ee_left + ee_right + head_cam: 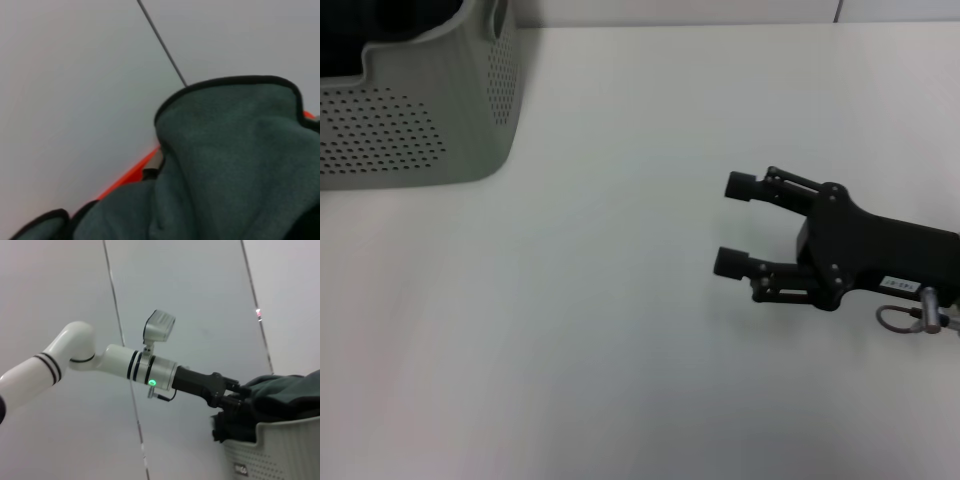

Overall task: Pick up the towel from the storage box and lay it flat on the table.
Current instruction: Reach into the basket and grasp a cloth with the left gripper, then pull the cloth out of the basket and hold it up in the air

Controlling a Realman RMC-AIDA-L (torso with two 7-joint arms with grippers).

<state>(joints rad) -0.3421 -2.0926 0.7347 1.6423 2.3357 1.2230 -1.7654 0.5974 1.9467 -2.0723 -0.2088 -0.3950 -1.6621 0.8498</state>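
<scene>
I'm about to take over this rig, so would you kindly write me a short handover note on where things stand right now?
Left gripper: at the storage box, among the folds of the towel; whether its fingers have closed on the cloth cannot be told.
Right gripper: open and empty, low over the table, well clear of the storage box.
Towel: dark green side showing, bunched at the rim of the storage box.
Done: left arm has reached the towel.
Left: lift the towel out and lay it flat on the table.
</scene>
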